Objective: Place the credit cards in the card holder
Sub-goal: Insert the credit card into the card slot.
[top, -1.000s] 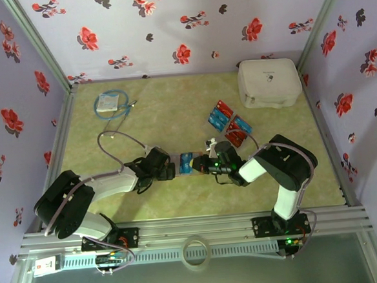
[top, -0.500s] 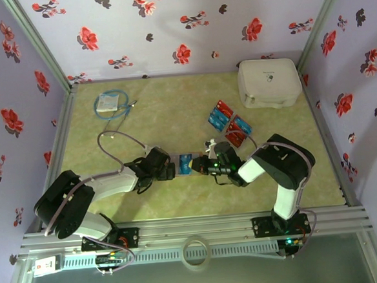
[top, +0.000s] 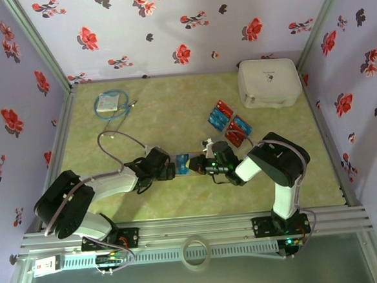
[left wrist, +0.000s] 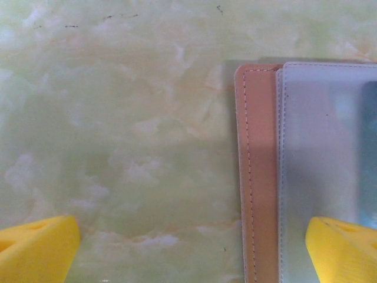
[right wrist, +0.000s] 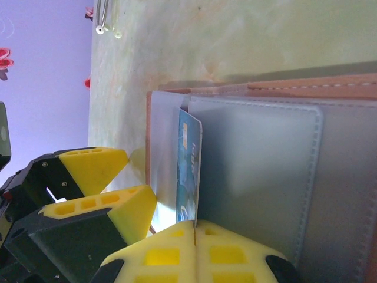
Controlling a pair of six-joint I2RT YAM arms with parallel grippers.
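The open card holder (top: 189,163) lies mid-worktop (top: 141,119) between the two hands. The right hand (right wrist: 194,227) is clamped on a blue credit card (right wrist: 189,165) standing partly inside the holder. The left hand (left wrist: 189,250) is spread wide astride the holder's edge.

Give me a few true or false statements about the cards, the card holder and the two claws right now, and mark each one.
1. The left claw stands wide open. True.
2. The thin blue plastic card lies flat on the table, apart from the tan leather-like folding card holder. False: it sits partly inside one of the holder's grey pockets.
3. The right claw is shut, its tips at the edge of the blue card. True.
4. The big white zip case sits in the near left corner. False: it is in the far right corner.
5. Several loose red and blue cards lie on the table beyond the holder. True.
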